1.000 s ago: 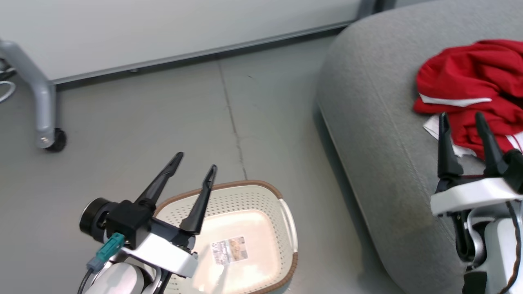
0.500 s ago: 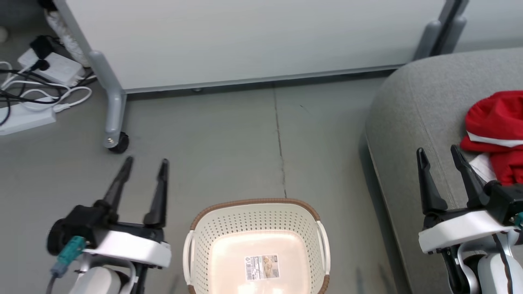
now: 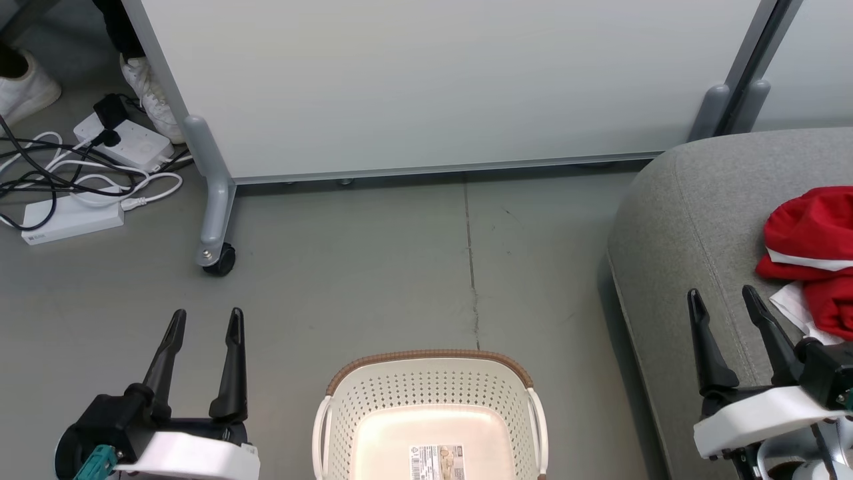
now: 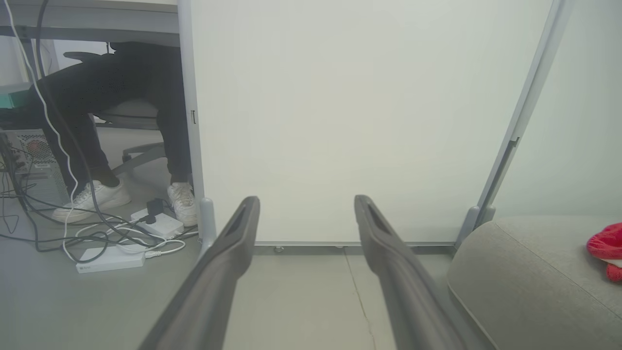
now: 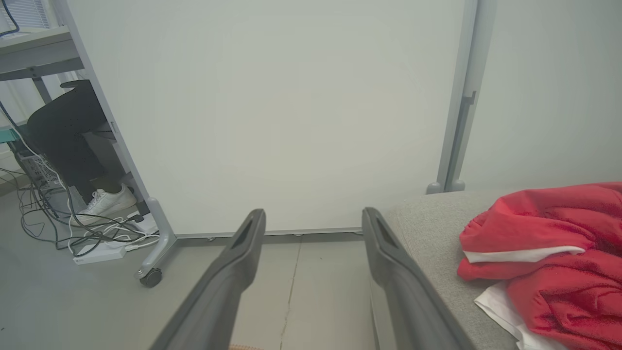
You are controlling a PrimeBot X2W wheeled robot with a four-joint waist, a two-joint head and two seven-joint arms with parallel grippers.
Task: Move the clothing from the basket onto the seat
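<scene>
STATE: clothing (image 3: pixel 814 263) lies on seat (image 3: pixel 686 220); basket (image 3: pixel 430 413) on floor, holds no cloth | HANDS: left hand (image 3: pixel 203 320) and right hand (image 3: pixel 723 298) spread wide, holding nothing | STEP: we judge transfer complete; we park both arms clear of basket.

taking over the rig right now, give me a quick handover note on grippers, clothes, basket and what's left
Left gripper: open, empty, over the floor to the left of the basket.
Right gripper: open, empty, over the seat beside the clothing.
Clothing: red heap lying on the seat, near its right side in the head view.
Basket: on the floor between the arms; the part in view holds nothing except its printed label.
Done: clothing appears moved.
Left: probably nothing; check the basket's near end, cut off in the head view.
</scene>
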